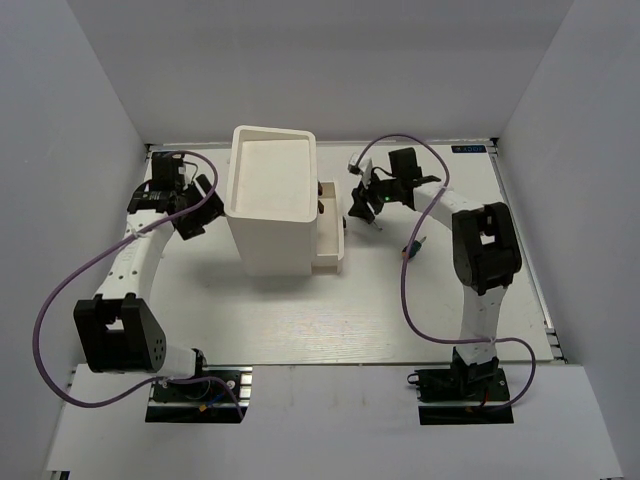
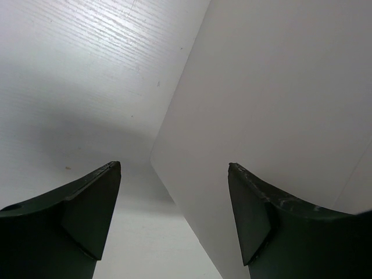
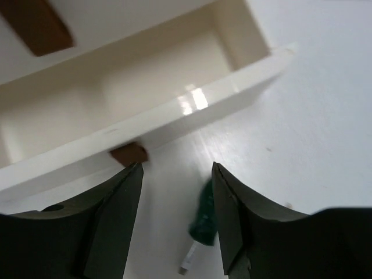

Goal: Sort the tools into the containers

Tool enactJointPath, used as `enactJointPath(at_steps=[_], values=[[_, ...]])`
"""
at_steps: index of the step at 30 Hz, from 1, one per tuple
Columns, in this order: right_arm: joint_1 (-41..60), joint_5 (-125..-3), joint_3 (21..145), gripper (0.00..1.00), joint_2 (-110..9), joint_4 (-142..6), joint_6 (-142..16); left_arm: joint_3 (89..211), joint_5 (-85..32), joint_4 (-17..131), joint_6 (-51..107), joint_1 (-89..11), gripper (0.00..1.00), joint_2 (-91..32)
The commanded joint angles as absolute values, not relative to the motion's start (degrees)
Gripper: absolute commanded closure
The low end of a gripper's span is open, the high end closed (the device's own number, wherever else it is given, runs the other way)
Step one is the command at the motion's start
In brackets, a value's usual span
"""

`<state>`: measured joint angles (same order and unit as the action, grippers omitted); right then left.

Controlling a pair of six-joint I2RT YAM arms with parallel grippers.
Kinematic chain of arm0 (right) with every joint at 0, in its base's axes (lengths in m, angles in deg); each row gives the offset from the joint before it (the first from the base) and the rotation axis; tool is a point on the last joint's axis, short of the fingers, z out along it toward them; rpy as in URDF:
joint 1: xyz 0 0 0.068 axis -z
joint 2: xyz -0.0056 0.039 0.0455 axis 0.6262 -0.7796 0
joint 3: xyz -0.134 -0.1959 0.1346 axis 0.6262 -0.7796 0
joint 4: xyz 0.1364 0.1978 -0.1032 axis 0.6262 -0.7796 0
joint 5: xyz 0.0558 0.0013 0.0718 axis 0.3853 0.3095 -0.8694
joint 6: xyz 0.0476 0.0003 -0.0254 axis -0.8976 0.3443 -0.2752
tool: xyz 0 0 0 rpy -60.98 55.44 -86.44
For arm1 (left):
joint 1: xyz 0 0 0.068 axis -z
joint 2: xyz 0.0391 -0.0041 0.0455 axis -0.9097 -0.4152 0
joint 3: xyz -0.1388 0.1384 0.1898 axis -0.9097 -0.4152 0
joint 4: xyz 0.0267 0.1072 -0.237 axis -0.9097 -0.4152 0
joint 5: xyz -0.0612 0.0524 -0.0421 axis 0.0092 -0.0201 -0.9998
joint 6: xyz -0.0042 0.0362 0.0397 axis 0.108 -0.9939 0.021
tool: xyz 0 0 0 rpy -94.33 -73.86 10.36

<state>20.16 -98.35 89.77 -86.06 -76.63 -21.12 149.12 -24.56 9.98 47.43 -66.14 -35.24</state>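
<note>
The tall white bin stands upright mid-table, and an open white drawer sticks out low from its right wall. These two stand between my arms. A brown patch shows just under the drawer's near rim; I cannot tell what it is. My purple cable loops down over the table by my right arm.

My left pincer hangs beside the tall bin's left wall. Its fingers are well apart with nothing between them, and the bin's corner edge shows in the gap.

My right pincer hovers just right of the drawer. It too is spread and grips nothing. Below the gap, on the table, lies the green screwdriver, outside both bin and drawer. Its handle is partly hidden behind my right finger; whether they touch I cannot tell. Its long axis slants in my wrist view, handle toward the drawer, pale shaft pointing back toward the lower left.

From above, a small tool lies slantwise beside the cable, well right of the bin and drawer. I cannot tell which tool it is.
</note>
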Motion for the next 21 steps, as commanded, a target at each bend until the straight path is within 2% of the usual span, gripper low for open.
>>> enactJointPath(at_steps=[1, 5, 14, 21], values=[[20.6, -84.8, 90.7, 0.43, -84.6, -72.7, -22.3, 147.8, -25.4, 10.0, 47.3, -66.3, 0.15, -31.5], [21.1, -81.1, 94.9, 0.43, -88.2, -79.3, -20.6, 146.7, -26.0, 10.5, 47.3, -66.3, 0.15, -31.0], [20.5, -81.5, 102.8, 0.43, -94.4, -88.0, -22.2, 147.8, -26.0, 10.0, 47.3, -66.3, 0.15, -31.0], [19.9, -80.6, 101.4, 0.44, -95.6, -91.2, -21.6, 146.1, -26.0, 10.0, 47.3, -66.3, 0.15, -30.0]])
